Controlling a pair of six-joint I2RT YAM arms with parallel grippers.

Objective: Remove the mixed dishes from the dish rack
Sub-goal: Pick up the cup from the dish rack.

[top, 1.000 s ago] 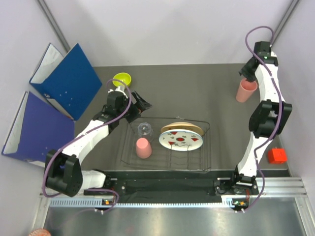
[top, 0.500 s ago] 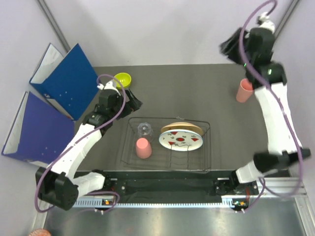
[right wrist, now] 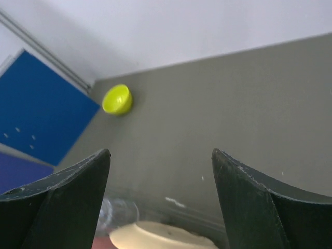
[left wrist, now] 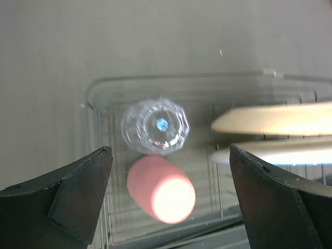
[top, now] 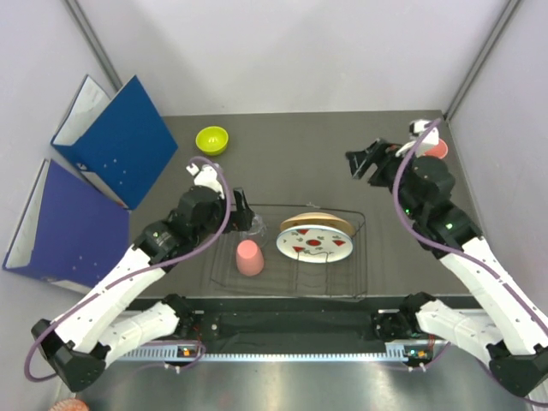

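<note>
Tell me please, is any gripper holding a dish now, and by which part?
Nothing is held. The left gripper is open above the clear glass tumbler; the right gripper is open and empty.

Two dark fingers (left wrist: 67, 197) frame the lower corners, set wide apart with nothing between them. Below them lies the left end of the dish rack (left wrist: 92, 111), its thin wires faint and blurred against the grey counter (left wrist: 155, 41). Inside the rack stands the clear glass tumbler (left wrist: 155, 126), seen end-on. Just beneath it in the picture is the salmon-pink cup (left wrist: 162, 190), its closed end towards the camera; whether the two touch cannot be told. To the right, the pale orange-tan plate (left wrist: 275, 118) and the white plate (left wrist: 280, 151) stand on edge, one beside the other.
</note>
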